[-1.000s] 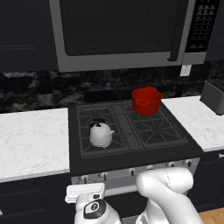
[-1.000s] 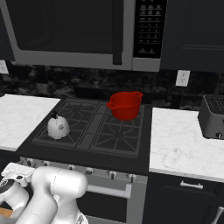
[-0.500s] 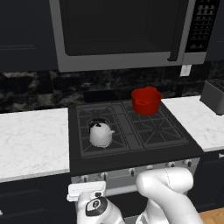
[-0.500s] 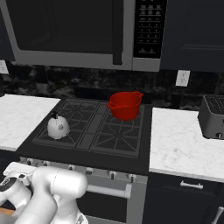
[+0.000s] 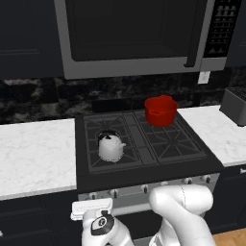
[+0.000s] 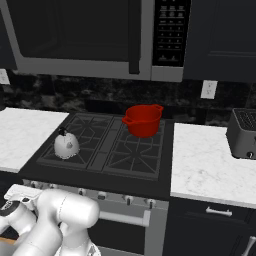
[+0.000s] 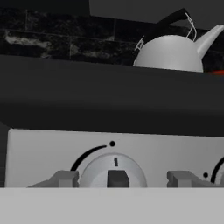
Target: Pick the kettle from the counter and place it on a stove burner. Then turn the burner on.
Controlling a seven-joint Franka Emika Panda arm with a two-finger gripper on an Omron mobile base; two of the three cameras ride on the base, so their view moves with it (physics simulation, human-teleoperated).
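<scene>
The white kettle (image 5: 111, 146) (image 6: 66, 145) with its dark lid stands upright on the front left stove burner (image 5: 96, 161) (image 6: 49, 156). My gripper (image 5: 91, 208) (image 6: 19, 193) is low in front of the stove's control panel, below that burner. In the hand view my gripper (image 7: 122, 179) is open, with a grey fingertip on each side of a round knob (image 7: 114, 168) and a gap to each. The kettle (image 7: 168, 52) rises behind the stove's front edge. The white counter (image 5: 33, 149) (image 6: 20, 135) lies left of the stove.
A red pot (image 5: 161, 110) (image 6: 144, 120) sits on the back right burner. A toaster (image 5: 236, 105) (image 6: 244, 132) stands on the right counter. A microwave (image 5: 129, 33) hangs above the stove. Another knob (image 7: 219, 175) lies right of the one between my fingers. The oven handle (image 6: 125, 217) runs below the knobs.
</scene>
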